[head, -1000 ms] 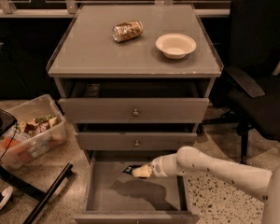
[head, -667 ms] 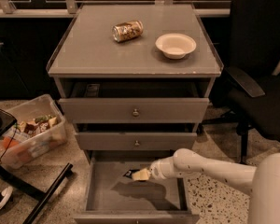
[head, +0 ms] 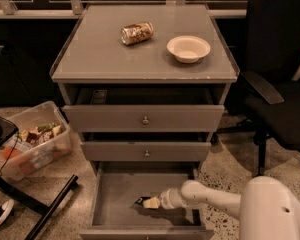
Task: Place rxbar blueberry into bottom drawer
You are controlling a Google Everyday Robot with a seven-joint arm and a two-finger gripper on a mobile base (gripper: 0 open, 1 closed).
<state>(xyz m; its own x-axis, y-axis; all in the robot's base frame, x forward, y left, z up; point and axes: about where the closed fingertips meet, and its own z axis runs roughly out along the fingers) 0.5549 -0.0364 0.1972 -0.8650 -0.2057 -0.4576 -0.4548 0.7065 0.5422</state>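
Camera view: my robot's arm [head: 215,201] reaches in from the right, low over the open bottom drawer [head: 115,196] of a grey three-drawer cabinet. The claw [head: 149,202] sits near the middle of that drawer, pressed together on the rxbar blueberry [head: 140,200], whose dark wrapper pokes out to the left of the pale tip. Claw and bar appear to hang just above the grey drawer floor, with a shadow beneath them. The two shallower drawers [head: 145,119] above are pulled out only slightly. On the desk top [head: 105,59], well apart from the work, a gold-brown can [head: 137,33] lies on its side beside a cream bowl [head: 188,48]. A clear plastic bin [head: 35,144] of packets stands on the floor to the left, and a black office chair [head: 280,94] to the right.

I judge the bar light, flat and slightly flexible, its foil wrapper slick, so a grip across the short end, as here, should hold. It is not fragile, and a short drop onto the drawer floor should do no harm. The drawer is wide, so placement needs little precision.
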